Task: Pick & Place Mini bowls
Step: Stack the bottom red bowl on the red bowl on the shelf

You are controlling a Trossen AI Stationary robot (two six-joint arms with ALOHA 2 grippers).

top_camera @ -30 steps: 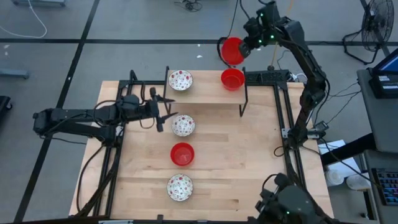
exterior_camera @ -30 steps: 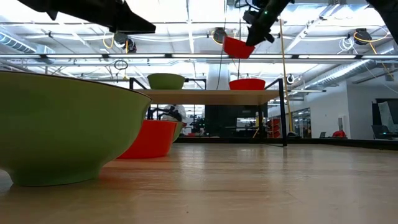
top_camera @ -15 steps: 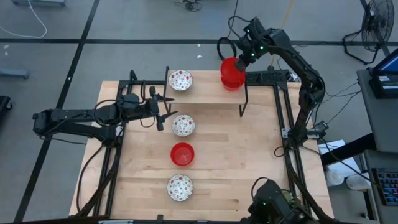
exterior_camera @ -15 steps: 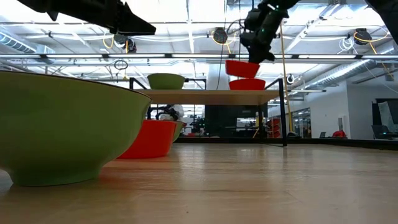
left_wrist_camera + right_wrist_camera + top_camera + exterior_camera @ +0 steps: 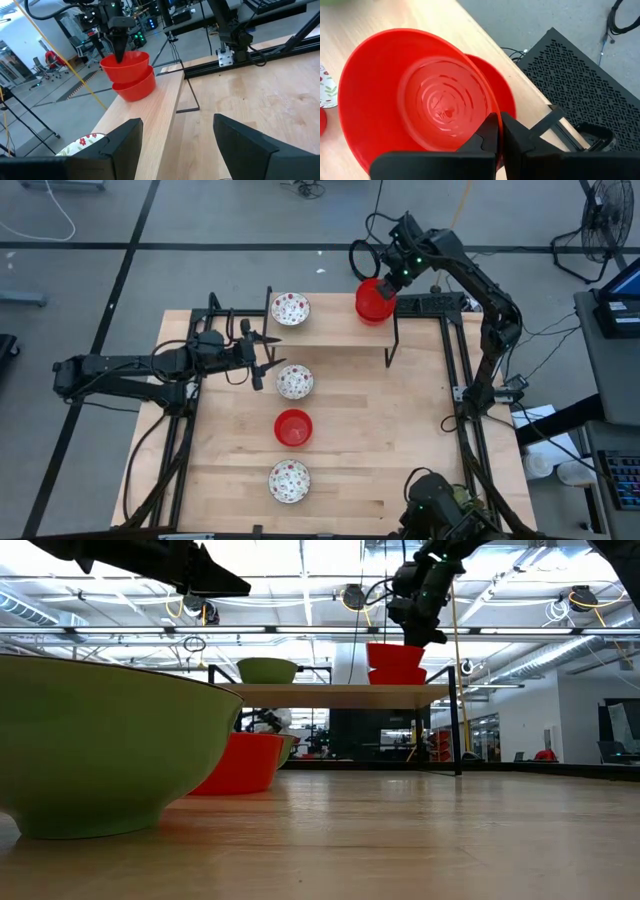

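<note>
Since a second ago the right arm has come down from above the far edge; the red bowl (image 5: 374, 297) it carried in the air is now held just over the second red bowl (image 5: 134, 87) on the raised shelf.

Table (image 5: 400, 440): pale wood, dark frame rails at left and right sides.
Raised shelf (image 5: 330, 330): wooden, along the far edge, on thin black legs.
Left arm: reaches in from the left, level with the far half of the table. Left gripper (image 5: 268, 354) hangs just left of a speckled bowl, fingers spread wide, holding nothing.
Right arm: arcs from the right rail to the far right of the shelf. Right gripper (image 5: 388, 283) fingers pressed together on the rim of the upper red bowl, one finger inside, one outside.

Bowls: red pair at right end of shelf, one held just over the other; speckled bowl (image 5: 290, 308) at left end of shelf. On the table, a line running far to near: speckled bowl (image 5: 295, 381), red bowl (image 5: 293, 427), speckled bowl (image 5: 289, 480), well apart from each other
</note>
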